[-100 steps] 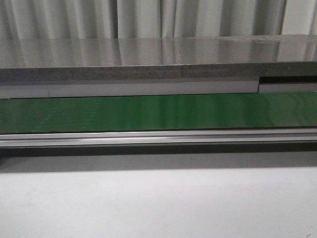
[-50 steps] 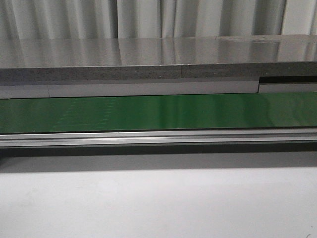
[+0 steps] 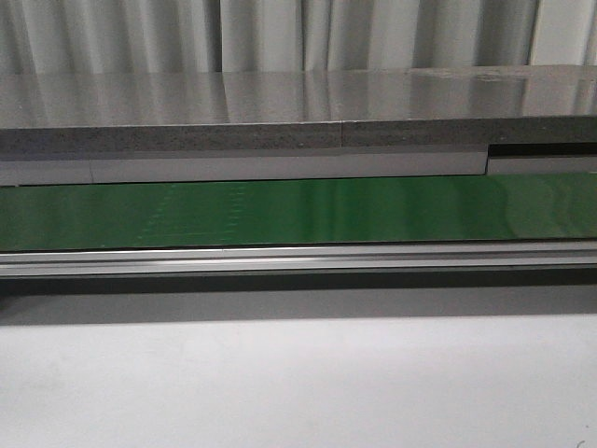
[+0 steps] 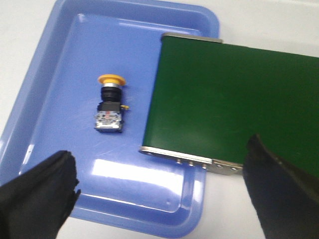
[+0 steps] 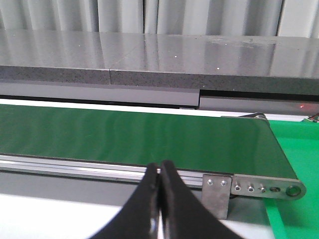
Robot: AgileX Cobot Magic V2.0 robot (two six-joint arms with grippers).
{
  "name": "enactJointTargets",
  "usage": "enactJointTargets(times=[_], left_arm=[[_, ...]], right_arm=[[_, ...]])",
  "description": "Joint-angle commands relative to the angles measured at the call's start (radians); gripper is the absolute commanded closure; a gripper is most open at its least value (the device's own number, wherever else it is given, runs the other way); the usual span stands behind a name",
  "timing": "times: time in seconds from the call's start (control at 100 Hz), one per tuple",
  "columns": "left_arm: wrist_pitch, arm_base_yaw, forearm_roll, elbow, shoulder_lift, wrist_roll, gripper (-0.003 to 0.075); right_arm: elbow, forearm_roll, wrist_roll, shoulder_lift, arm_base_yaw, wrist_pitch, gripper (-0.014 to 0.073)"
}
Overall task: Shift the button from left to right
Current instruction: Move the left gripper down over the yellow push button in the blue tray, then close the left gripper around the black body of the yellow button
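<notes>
A yellow-capped button (image 4: 110,106) lies on its side in a glossy blue plastic tray (image 4: 50,89), beside a matte green conveyor belt (image 4: 224,99).

The left gripper (image 4: 159,189) hovers above with black fingers (image 4: 40,191) spread wide, the button between and beyond them, untouched. The right gripper (image 5: 160,199) is pressed closed, empty.

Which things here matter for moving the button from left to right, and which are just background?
Part of the job:
- button, lying on its side in the blue tray
- green conveyor belt
- left end effector, open above the tray
- right end effector, shut, empty
- green tray past the belt's end

Just background:
- grey countertop
- curtain
</notes>
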Motion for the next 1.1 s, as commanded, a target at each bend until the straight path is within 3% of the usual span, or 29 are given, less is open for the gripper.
enactJointTargets(times=[0.0,0.38,0.78,1.09], left_arm=[[-0.053,0.049,0.006,-0.056,0.036,-0.012,0.0083],[-0.061,0.17,0.006,-0.265,0.335,-0.012,0.0083],[-0.012,0.169,0.025,-0.473,0.639,-0.012,0.0083],[0.01,0.169,0.032,-0.513,0.757,-0.004,0.0083]], right_arm=[[-0.015,-0.001,0.001,-0.021,-0.003,-0.088,0.0662],[-0.015,-0.001,0.001,-0.021,-0.003,-0.088,0.0662],[-0.015,-0.001,0.001,-0.021,-0.003,-0.088,0.0662],[-0.015,-0.001,0.001,-0.021,-0.003,-0.088,0.0662]])
